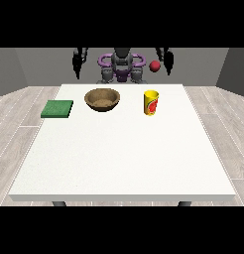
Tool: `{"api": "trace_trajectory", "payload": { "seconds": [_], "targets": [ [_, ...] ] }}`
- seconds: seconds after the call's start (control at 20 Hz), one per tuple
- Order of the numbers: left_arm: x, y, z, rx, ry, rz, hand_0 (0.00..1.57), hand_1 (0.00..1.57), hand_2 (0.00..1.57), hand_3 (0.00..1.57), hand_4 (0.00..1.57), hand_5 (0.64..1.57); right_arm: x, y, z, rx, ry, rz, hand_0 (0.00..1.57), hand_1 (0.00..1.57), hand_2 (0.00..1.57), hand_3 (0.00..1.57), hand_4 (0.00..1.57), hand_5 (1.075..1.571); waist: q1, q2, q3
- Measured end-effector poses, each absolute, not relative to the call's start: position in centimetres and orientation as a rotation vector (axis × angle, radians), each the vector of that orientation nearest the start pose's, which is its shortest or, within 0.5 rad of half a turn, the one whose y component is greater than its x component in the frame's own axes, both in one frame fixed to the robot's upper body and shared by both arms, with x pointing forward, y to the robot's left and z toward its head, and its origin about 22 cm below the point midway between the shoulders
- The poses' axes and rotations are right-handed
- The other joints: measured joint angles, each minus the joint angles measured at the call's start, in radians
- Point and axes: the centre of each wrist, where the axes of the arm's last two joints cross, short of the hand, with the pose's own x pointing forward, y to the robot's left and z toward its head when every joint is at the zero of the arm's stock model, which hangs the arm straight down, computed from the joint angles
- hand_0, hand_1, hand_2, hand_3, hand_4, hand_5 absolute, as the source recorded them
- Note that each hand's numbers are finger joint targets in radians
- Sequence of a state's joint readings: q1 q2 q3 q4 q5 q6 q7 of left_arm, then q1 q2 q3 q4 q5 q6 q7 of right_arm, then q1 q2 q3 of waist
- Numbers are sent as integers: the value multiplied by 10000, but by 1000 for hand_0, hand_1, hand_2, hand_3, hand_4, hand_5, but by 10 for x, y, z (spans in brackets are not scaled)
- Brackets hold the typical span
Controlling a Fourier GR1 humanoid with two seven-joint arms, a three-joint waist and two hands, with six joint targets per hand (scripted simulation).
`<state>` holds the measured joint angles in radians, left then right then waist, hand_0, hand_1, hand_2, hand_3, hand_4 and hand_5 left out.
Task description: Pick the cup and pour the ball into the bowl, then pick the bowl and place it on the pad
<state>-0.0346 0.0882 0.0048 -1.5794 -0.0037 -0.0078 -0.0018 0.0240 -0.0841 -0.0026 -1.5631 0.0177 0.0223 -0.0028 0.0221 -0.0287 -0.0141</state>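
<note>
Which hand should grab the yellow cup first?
The robot's left hand, at the view's right, looks better placed: the cup stands on that side of the table, while the other hand hangs beyond the bowl.

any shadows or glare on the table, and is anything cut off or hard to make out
Front view: the white table is evenly lit, no glare; only faint shadow under the bowl and cup; the raised hands are too small and dark to read.

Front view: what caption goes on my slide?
Robot behind white table with green pad, wooden bowl, yellow cup.
</note>
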Motion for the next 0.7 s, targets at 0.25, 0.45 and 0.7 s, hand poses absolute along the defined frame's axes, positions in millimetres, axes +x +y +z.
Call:
{"api": "trace_trajectory", "payload": {
  "seconds": [0.25, 0.45, 0.7],
  "targets": [
    [253, 250, 33, 716, -16304, -1074, 0, 0, 0, 0, 0, 1524, 237, -257, 14, -937, -15518, 1025, 0, 0, 0, 0, 0, 1568, -41, -1519, 65],
    [234, 237, 24, -736, -16176, -117, 0, 0, 0, 0, 0, 1536, 226, -270, 7, -773, -15531, -84, 0, 0, 0, 0, 0, 1566, 94, -2288, 111],
    [218, 211, 33, -1716, -16773, 405, 0, 0, 0, 0, 0, 1490, 228, -278, 14, -670, -16311, -769, 0, 0, 0, 0, 0, 1566, 183, -1801, 135]
  ]
}}
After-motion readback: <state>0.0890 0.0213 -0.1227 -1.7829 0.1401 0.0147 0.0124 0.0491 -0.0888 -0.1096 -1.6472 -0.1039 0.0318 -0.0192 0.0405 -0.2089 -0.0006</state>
